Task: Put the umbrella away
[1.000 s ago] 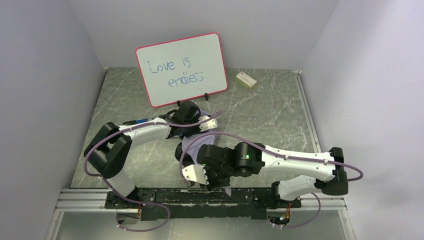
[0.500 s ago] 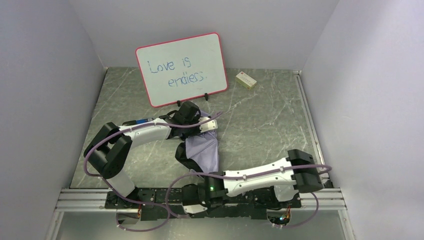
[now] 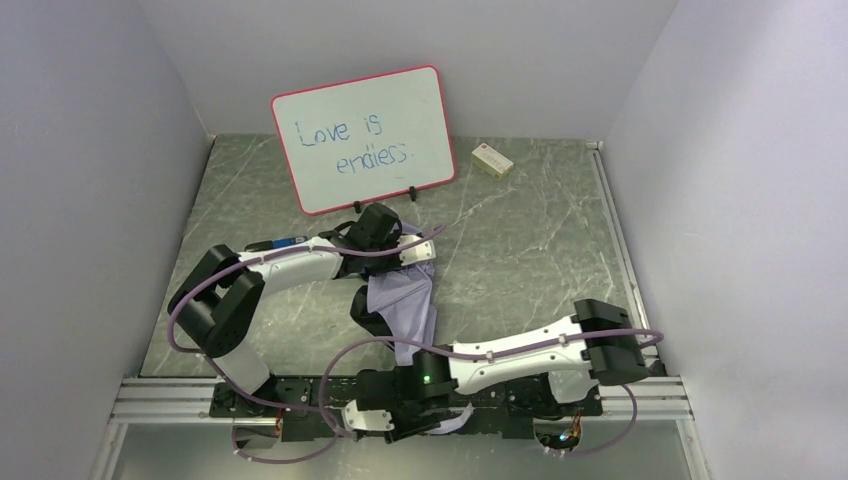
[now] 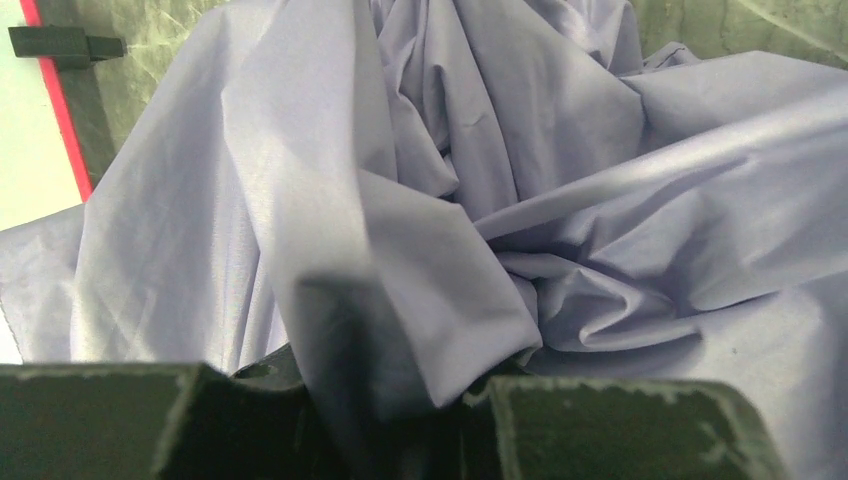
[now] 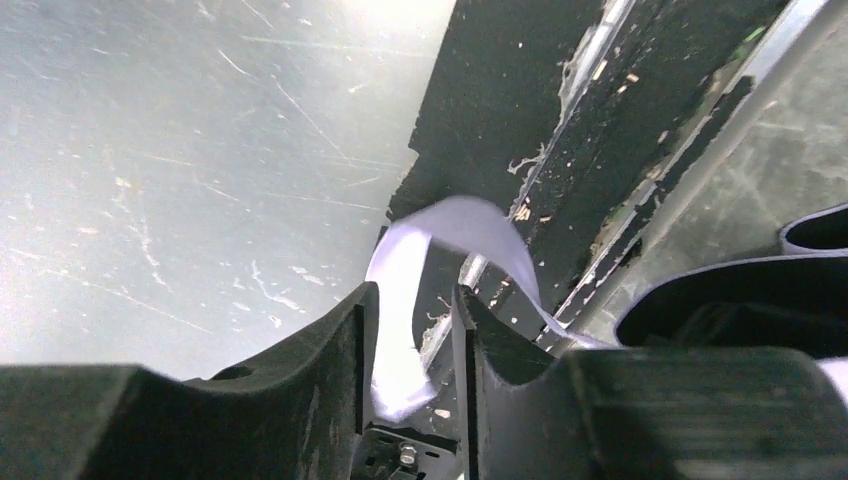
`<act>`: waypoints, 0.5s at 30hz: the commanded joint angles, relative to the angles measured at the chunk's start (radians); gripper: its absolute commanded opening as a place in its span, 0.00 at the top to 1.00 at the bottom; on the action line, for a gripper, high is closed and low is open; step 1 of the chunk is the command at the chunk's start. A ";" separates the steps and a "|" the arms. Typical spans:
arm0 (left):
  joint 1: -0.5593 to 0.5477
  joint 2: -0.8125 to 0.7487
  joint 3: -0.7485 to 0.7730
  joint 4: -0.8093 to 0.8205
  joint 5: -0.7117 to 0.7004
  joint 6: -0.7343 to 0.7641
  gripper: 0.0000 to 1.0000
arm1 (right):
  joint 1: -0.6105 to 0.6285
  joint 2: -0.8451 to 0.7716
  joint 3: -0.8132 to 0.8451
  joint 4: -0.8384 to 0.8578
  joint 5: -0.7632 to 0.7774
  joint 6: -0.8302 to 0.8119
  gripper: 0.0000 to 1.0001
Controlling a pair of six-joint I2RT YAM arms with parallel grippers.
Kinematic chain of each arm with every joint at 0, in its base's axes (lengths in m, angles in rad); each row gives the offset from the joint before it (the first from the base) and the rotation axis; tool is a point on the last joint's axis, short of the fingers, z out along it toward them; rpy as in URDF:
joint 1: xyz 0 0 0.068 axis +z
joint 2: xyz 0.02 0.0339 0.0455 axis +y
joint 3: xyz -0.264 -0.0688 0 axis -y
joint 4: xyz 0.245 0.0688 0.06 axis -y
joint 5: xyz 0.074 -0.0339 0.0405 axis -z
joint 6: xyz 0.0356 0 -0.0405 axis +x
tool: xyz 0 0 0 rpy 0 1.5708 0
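Note:
The umbrella lies collapsed as a heap of pale lavender fabric on the table's middle, with black lining at its left edge. Its fabric fills the left wrist view. My left gripper sits at the heap's far end, and in its own view it is shut on a fold of fabric. My right gripper hangs past the table's near edge, over the black rail. Its jaws stand a narrow gap apart. The lavender strap arches slack between them. The strap also shows by the wrist. Shaft and handle are hidden.
A red-framed whiteboard stands at the back, just behind the left gripper; its edge shows in the left wrist view. A small cream box lies at the back right. The black mounting rail runs along the near edge.
My right arm has swung from over the umbrella down to the near edge and past the rail, drawing the strap with it. The fabric heap stretched toward the near edge. The left gripper stayed.

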 commanded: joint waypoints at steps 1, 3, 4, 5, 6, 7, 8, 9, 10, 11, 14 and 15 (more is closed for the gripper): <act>-0.002 -0.017 -0.004 0.029 -0.022 0.009 0.94 | 0.156 -0.106 -0.003 0.061 -0.019 0.032 0.63; -0.003 -0.019 -0.006 0.029 -0.022 0.010 0.94 | 0.155 -0.148 -0.001 0.063 0.022 0.038 0.63; -0.004 -0.019 -0.006 0.029 -0.022 0.011 0.94 | 0.150 -0.172 -0.001 0.072 0.043 0.044 0.63; -0.003 -0.019 -0.006 0.029 -0.022 0.010 0.94 | 0.146 -0.210 -0.003 0.085 0.068 0.051 0.62; -0.004 -0.020 -0.007 0.030 -0.024 0.011 0.94 | 0.141 -0.229 -0.007 0.101 0.093 0.061 0.62; -0.003 -0.019 -0.006 0.030 -0.024 0.010 0.94 | 0.137 -0.265 -0.012 0.122 0.127 0.077 0.61; -0.004 -0.018 -0.006 0.030 -0.026 0.009 0.94 | 0.131 -0.291 -0.018 0.144 0.167 0.103 0.60; -0.005 -0.016 -0.006 0.030 -0.027 0.008 0.94 | 0.122 -0.315 -0.026 0.166 0.196 0.120 0.60; -0.005 -0.016 -0.004 0.029 -0.026 0.008 0.94 | 0.115 -0.334 -0.037 0.187 0.219 0.141 0.60; -0.005 -0.016 -0.004 0.028 -0.026 0.008 0.94 | 0.112 -0.350 -0.047 0.209 0.257 0.176 0.60; -0.005 -0.016 -0.006 0.029 -0.027 0.009 0.94 | 0.095 -0.373 -0.057 0.243 0.397 0.301 0.66; -0.005 -0.016 -0.006 0.030 -0.027 0.009 0.94 | 0.089 -0.385 -0.065 0.263 0.430 0.335 0.68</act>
